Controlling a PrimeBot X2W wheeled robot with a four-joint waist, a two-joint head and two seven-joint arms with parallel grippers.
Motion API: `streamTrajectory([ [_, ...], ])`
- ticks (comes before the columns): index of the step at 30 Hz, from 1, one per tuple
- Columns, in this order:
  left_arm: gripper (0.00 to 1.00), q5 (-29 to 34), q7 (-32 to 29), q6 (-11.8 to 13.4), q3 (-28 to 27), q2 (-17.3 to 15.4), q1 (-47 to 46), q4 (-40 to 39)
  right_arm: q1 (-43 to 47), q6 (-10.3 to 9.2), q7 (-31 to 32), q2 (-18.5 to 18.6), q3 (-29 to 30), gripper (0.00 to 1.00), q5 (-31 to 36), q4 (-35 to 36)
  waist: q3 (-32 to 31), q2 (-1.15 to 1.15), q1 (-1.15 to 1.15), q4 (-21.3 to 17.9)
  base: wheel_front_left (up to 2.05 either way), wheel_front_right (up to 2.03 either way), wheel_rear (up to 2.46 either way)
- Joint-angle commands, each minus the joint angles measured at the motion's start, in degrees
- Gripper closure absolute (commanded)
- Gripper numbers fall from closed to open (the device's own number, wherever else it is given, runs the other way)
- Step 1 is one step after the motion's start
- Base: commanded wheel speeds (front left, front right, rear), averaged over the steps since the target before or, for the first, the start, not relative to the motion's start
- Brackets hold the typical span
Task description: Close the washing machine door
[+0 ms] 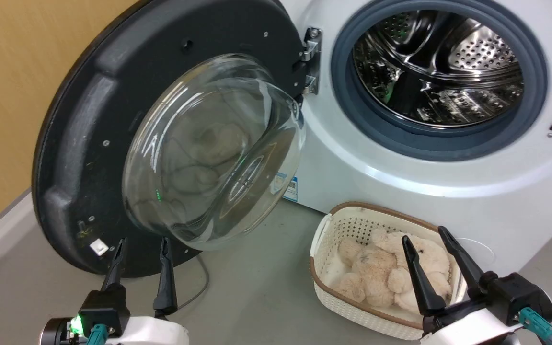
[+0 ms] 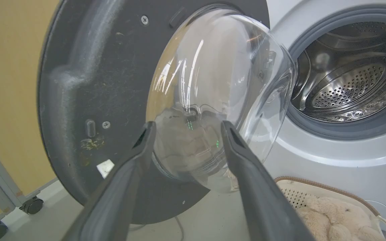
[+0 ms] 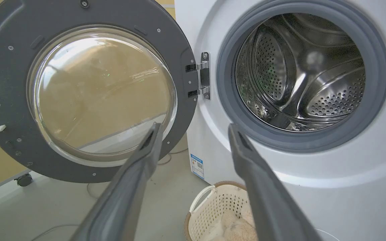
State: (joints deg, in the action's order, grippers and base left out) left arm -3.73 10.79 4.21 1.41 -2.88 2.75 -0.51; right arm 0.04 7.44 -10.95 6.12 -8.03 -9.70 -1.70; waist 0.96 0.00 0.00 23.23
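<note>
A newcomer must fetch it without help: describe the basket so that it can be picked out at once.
Find the big white washing machine with its round door swung open. On the grey floor in front of it, below the steel drum, stands the basket. It alone is white lattice with a brown rim, and a beige plush toy lies in it.

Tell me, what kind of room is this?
Probably a laundry room: there's a big white washing machine with its round door swung open, and a basket holding a plush toy.
</note>
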Motion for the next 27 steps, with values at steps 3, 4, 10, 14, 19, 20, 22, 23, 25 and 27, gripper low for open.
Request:
streamTrajectory([
  [3,0.00,-0.36,0.92,0.62,0.04,-0.03,1.07,-0.47,-1.22,0.04,-0.77,0.57,-0.54,0.00,-1.03,-0.33,0.11,0.00,0.00,0.85,0.00,0.00,0.00],
  [4,0.00,-0.43,1.04,0.68,0.02,-0.03,1.14,-0.53,-1.30,0.04,-0.89,0.62,-0.66,0.00,-1.16,-0.39,0.13,0.00,0.00,1.10,0.00,0.00,0.00],
  [10,0.00,-0.69,1.76,1.05,-0.10,-0.02,1.50,-0.81,-1.63,0.04,-1.61,0.87,-1.32,0.00,-1.90,-0.59,0.27,0.00,0.00,2.61,0.00,0.00,0.00],
  [14,0.00,-0.83,2.23,1.37,-0.07,-0.02,1.63,-0.93,-1.78,0.04,-2.08,1.13,-1.73,0.00,-2.46,-0.69,0.34,0.00,0.00,3.61,0.00,0.00,0.00],
  [19,0.00,-1.12,2.83,1.82,-0.01,-0.01,1.92,-1.29,-1.87,0.04,-2.68,1.55,-2.22,0.00,-3.07,-0.84,0.44,0.00,0.00,4.88,0.00,0.00,0.00],
  [20,0.00,-1.18,2.95,1.90,0.00,-0.01,2.00,-1.34,-1.89,0.04,-2.80,1.64,-2.31,0.00,-3.19,-0.88,0.45,0.00,0.00,5.12,0.00,0.00,0.00],
  [22,0.00,-1.30,3.19,2.04,0.01,-0.01,2.16,-1.41,-1.93,0.04,-3.04,1.76,-2.48,0.00,-3.43,-0.92,0.46,0.00,0.00,5.61,0.00,0.00,0.00],
  [23,0.00,-1.36,3.31,2.10,0.01,-0.01,2.23,-1.43,-1.95,0.04,-3.16,1.80,-2.56,0.00,-3.54,-0.93,0.46,0.00,0.00,5.86,0.00,0.00,0.00],
  [25,0.00,-1.48,3.55,2.23,0.03,-0.01,2.35,-1.46,-1.98,0.04,-3.40,1.87,-2.75,0.00,-3.75,-0.96,0.47,0.00,0.00,6.34,0.00,0.00,0.00],
  [27,0.00,-1.58,3.79,2.36,0.08,0.00,2.45,-1.52,-2.00,0.04,-3.64,1.95,-2.91,0.00,-3.97,-0.96,0.49,0.00,0.00,6.82,0.00,0.00,0.00],
])
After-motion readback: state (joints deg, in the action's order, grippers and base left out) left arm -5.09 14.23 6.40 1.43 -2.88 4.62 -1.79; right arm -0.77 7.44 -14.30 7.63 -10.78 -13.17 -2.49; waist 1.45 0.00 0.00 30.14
